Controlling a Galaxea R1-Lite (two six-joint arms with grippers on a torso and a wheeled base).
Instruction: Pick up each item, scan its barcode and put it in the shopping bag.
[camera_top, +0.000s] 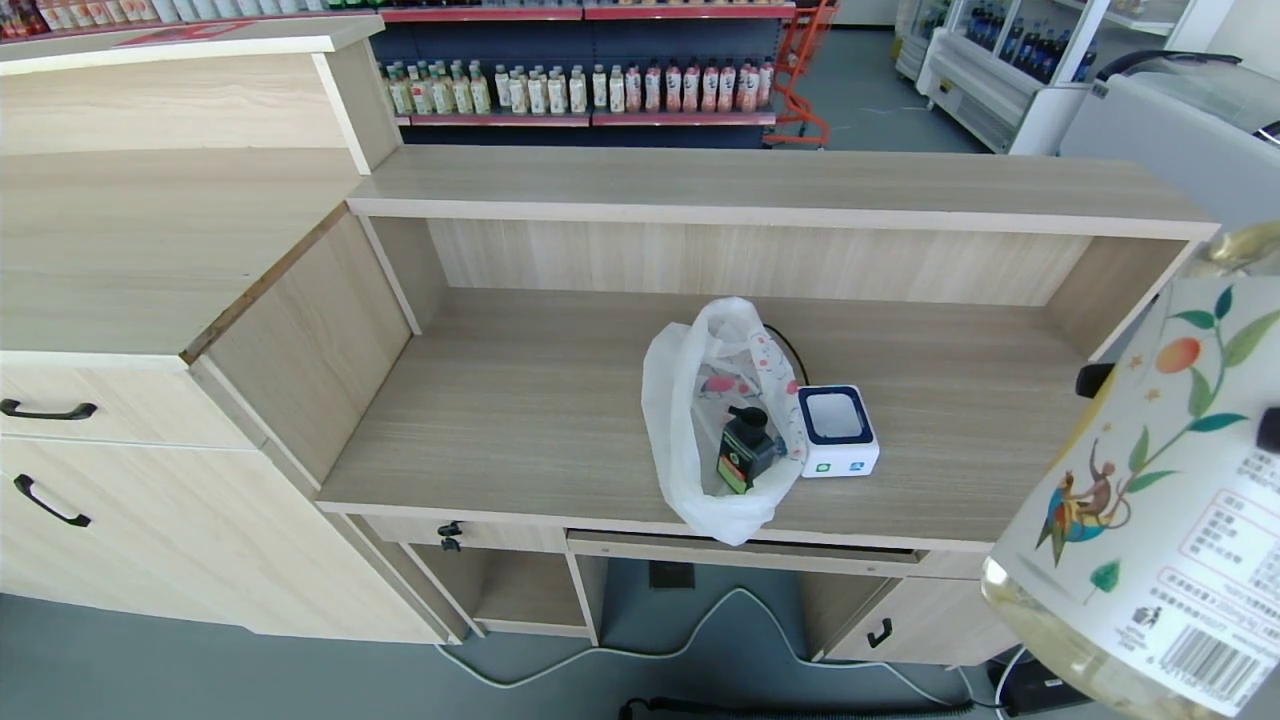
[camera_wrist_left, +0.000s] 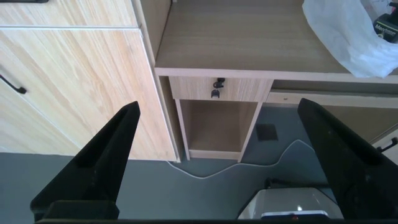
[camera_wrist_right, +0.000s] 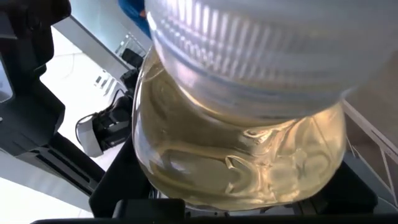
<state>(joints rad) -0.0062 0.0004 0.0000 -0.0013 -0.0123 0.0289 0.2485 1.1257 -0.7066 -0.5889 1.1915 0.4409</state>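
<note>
One tall bottle (camera_top: 1150, 520) of pale yellow drink hangs at my right, clear of the tabletop (camera_top: 520, 420); the right pincer (camera_top: 1180, 405) seems clamped round it. My left pincer (camera_wrist_left: 219, 106) gapes wide, holding nothing. The shopping bag (camera_top: 680, 400) lies against the scanner (camera_top: 837, 430), a small dark bottle (camera_top: 745, 455) inside.

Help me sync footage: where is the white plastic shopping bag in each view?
Head view: the white plastic shopping bag lies midway on the wooden counter, against the white scanner box.
Left wrist view: the bag lies at the counter's front edge.
Right wrist view: not in it.
Shared landmark: the dark key in the drawer front, head and left wrist views.
</note>
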